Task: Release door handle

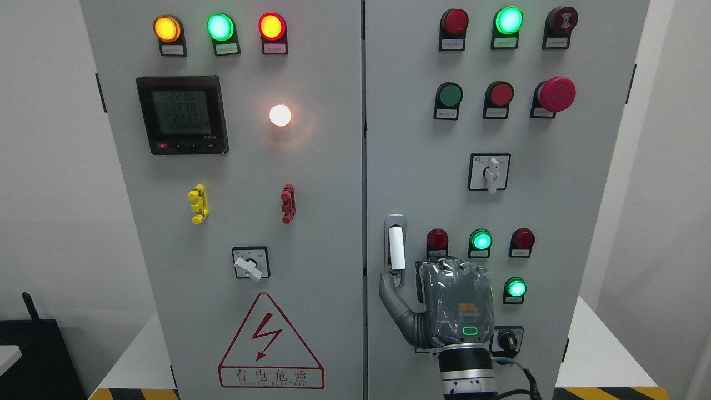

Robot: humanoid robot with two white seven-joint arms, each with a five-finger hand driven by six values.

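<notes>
The door handle (395, 248), a white lever in a silver frame, stands upright on the left edge of the right cabinet door (555, 222). My right hand (417, 276) rises from the bottom edge just right of the handle, its back toward me. The thumb (389, 289) is spread up and to the left, with its tip at the handle's lower end. The other fingers (444, 265) point toward the door beside the handle and close on nothing. The doors look closed. My left arm is out of view.
The right door carries lamps, push buttons, a red mushroom button (556, 94) and a rotary switch (490, 172). The left door (250, 222) has a meter (182, 114), lamps, a switch and a warning triangle (270, 341). A black-knobbed switch (506, 339) sits right beside my wrist.
</notes>
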